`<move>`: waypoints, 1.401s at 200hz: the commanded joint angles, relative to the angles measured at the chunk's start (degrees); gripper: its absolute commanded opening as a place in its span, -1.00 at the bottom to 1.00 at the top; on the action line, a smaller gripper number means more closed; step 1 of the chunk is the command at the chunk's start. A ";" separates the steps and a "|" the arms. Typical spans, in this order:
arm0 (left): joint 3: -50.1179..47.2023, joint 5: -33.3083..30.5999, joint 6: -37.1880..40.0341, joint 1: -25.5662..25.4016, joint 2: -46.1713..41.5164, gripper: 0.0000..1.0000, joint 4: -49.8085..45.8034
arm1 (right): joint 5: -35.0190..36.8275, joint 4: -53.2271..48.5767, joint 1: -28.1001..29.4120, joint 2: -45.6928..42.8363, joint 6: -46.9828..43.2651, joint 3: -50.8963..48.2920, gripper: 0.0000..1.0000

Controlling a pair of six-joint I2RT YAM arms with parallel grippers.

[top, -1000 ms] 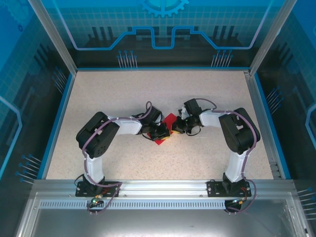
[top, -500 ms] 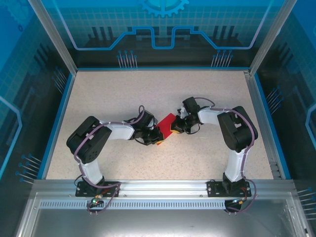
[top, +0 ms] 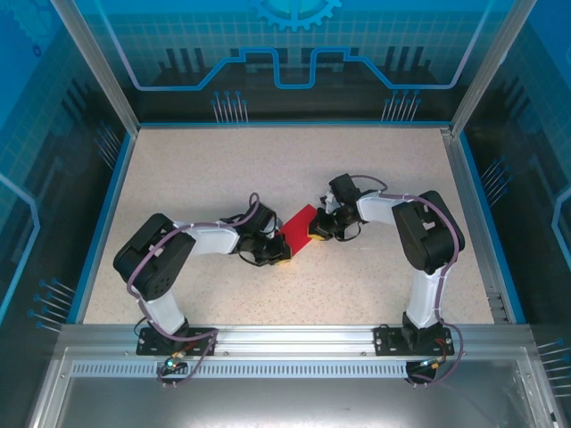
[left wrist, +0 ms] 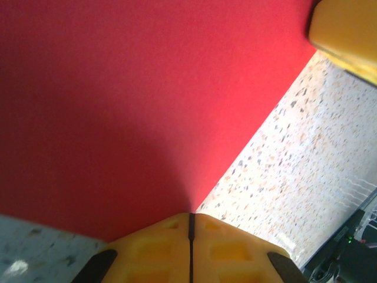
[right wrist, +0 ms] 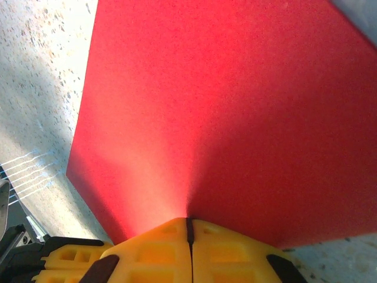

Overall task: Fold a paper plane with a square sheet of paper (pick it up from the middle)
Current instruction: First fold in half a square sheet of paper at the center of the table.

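The square sheet of paper [top: 298, 222] is bright red and hangs stretched between the two grippers at the table's middle. My left gripper [top: 280, 253] is shut on its near-left edge. In the left wrist view the yellow fingertips [left wrist: 177, 227] meet at the paper [left wrist: 129, 106]. My right gripper [top: 314, 234] is shut on the opposite edge. In the right wrist view the sheet [right wrist: 224, 100] fans out from the closed right gripper [right wrist: 188, 221]. A paper plane shape is not discernible.
The speckled table [top: 268, 169] is bounded by blue rails and glass walls. The right gripper's yellow finger [left wrist: 347, 29] shows at the top right of the left wrist view. The left gripper's yellow fingers [right wrist: 73, 259] sit at the lower left of the right wrist view.
The left gripper has drawn back towards the near left, away from the right gripper. More of the red sheet shows between the two. The right gripper has barely shifted.
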 commanded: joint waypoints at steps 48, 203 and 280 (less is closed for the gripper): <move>1.82 -4.47 2.12 1.65 -7.76 -0.70 -14.69 | 10.83 -7.19 0.05 1.49 -3.97 0.95 -0.86; -0.27 -15.36 0.69 16.04 -18.38 0.70 -16.41 | 36.89 -22.21 11.04 7.22 -1.92 23.13 -0.09; -1.28 -12.33 2.28 17.15 -17.92 0.97 -13.23 | 13.98 -22.63 15.87 14.38 -27.89 25.07 -0.04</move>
